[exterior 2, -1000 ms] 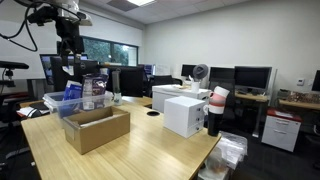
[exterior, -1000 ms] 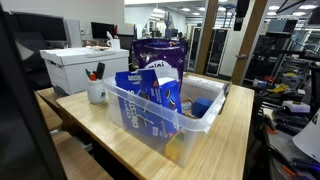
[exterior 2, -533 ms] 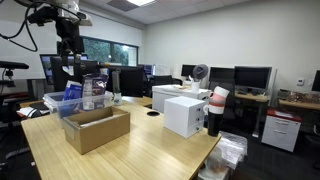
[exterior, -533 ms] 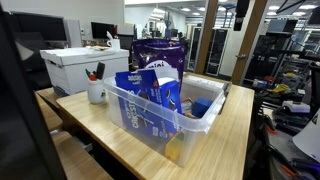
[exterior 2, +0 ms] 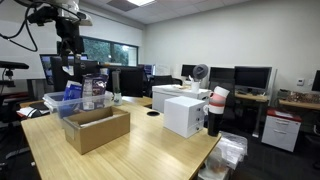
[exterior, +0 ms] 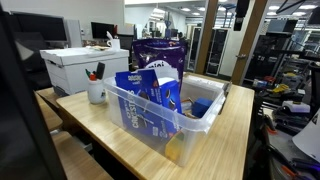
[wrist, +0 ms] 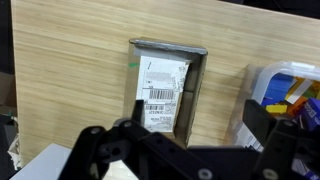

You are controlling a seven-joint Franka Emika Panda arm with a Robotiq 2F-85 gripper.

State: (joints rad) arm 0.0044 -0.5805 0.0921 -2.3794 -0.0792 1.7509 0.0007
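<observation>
- My gripper (wrist: pixel 178 140) hangs high over the table, and in the wrist view I look straight down past it.
- Its two dark fingers (wrist: pixel 105 150) stand wide apart at the bottom of that view, with nothing between them and touching nothing.
- The thing nearest below is an open cardboard box (wrist: pixel 197 85). It is plain brown, rectangular and shallow-walled, with no lid or flaps closing its top.
- Flat on the box's floor lies a white shipping label (wrist: pixel 163 95) with black barcodes and lines of print too small for me to read. It covers most of the bottom.
- I see a small green mark at one upper corner of the box's rim.
- The box sits directly on the light wooden table (wrist: pixel 70 70), long side running away from me in the wrist view.
- In an exterior view the cardboard box (exterior 2: pixel 96 128) stands near the table's front part, with the gripper (exterior 2: pixel 68 45) well above it.
- A clear plastic bin (wrist: pixel 285 85) holding blue packages stands near the box, apart from it.
- Farther along the table stands a white box (exterior 2: pixel 183 115).
</observation>
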